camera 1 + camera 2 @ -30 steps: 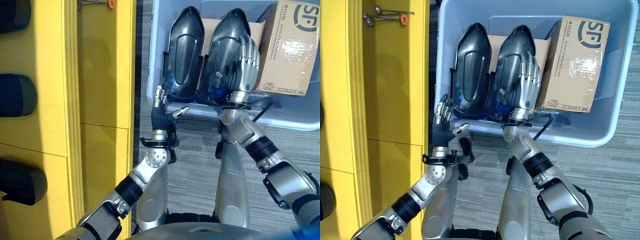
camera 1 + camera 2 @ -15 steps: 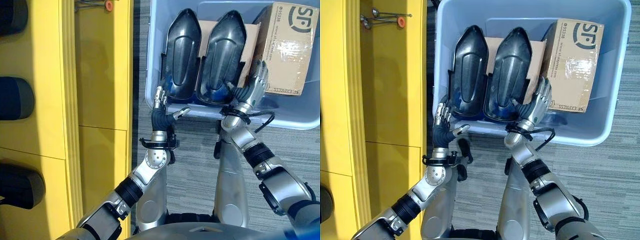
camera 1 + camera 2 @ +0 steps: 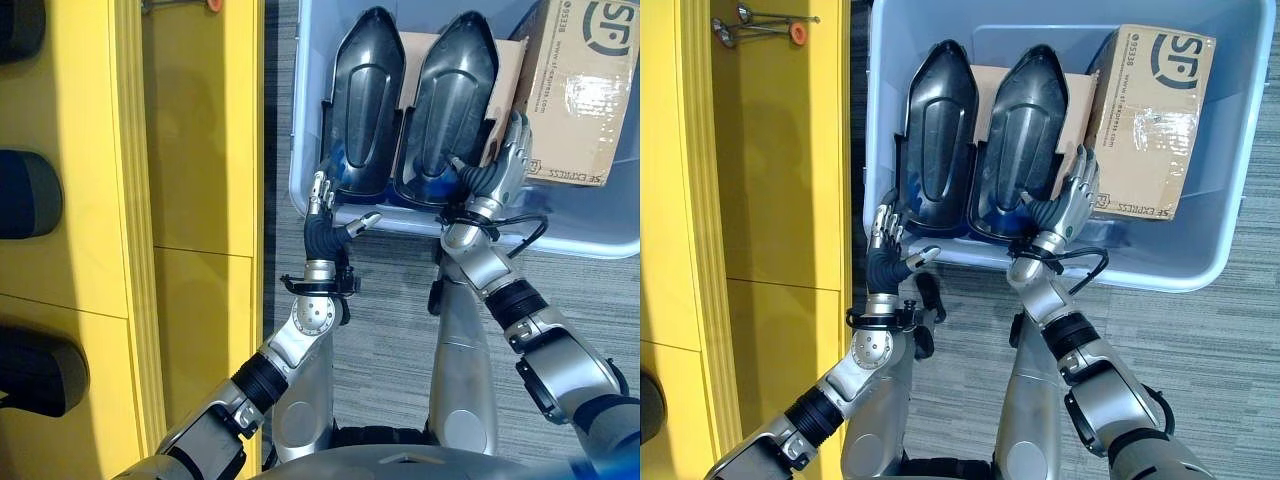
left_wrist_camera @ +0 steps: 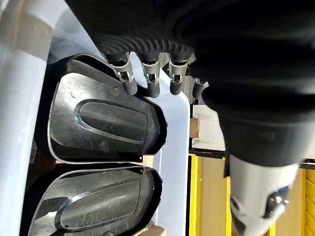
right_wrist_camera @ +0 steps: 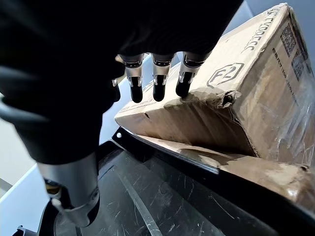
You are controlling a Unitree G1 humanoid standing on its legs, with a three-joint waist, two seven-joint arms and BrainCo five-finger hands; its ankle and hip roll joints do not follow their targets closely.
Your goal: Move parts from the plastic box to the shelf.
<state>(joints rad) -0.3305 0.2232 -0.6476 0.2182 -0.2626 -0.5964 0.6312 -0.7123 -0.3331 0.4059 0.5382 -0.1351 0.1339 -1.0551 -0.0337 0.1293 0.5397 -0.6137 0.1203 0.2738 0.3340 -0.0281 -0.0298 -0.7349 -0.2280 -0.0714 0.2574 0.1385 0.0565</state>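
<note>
Two black moulded parts stand side by side in the pale blue plastic box [image 3: 1160,278]: the left part [image 3: 368,100] and the right part [image 3: 455,100]. My right hand [image 3: 497,172] is open at the right part's right edge, beside the cardboard box [image 3: 1150,120]. Its thumb lies over the part and its straight fingers [image 5: 157,83] reach toward the cardboard [image 5: 256,98]. My left hand [image 3: 322,235] is open just outside the box's near left corner, its fingers [image 4: 152,83] pointing at the left part [image 4: 103,123].
The yellow shelf [image 3: 190,150] runs along the left, with dark parts [image 3: 30,195] lying in its bays. Metal hooks with an orange piece [image 3: 760,25] hang at its top. A flat cardboard sheet stands behind the two parts. Grey carpet lies below the box.
My right hand has come off the face of the right part and moved right to its edge by the cardboard box. The left hand has stayed put.
</note>
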